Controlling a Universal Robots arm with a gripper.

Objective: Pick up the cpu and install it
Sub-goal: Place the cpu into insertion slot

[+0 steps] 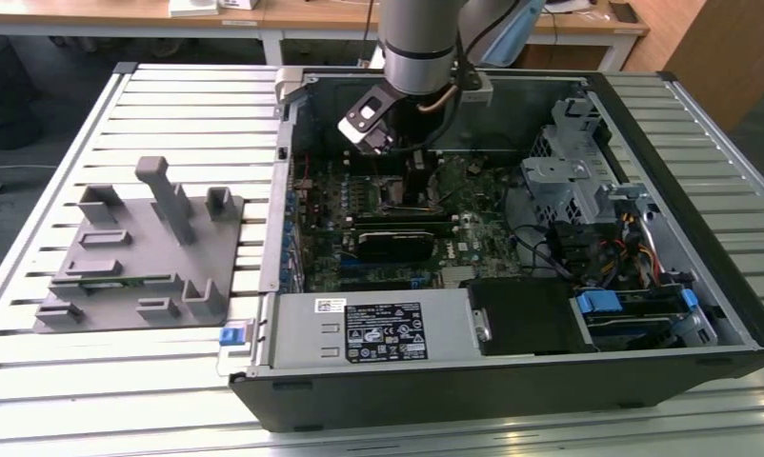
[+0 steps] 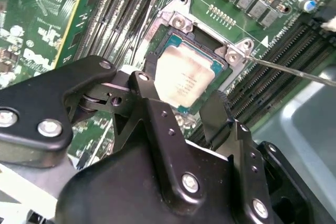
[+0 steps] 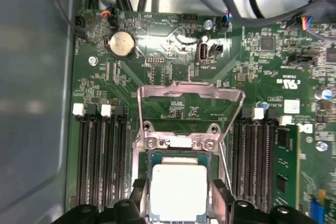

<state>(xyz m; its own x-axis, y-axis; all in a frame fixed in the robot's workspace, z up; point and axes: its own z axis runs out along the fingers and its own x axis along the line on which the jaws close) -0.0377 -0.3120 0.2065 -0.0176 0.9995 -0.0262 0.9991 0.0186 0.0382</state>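
Inside the open black metal computer case [image 1: 510,405], laid on its side on the slatted pale worktop [image 1: 51,390] so that the green motherboard [image 3: 173,61] faces up, the black claw [image 1: 415,190] hangs straight down over the processor socket. The small square cpu [image 2: 186,80], silvery metal on top, lies level within the socket's frame directly under the claw, squared to the opening. The hinged silver load plate [image 3: 189,95] stands swung up and the thin wire lever [image 2: 294,73] juts aside, which leaves the seat open for the chip. Whether the claw is clenched on the cpu or has let go cannot be told. The grey plastic tray with upright posts [image 1: 141,257] sits beside the case.
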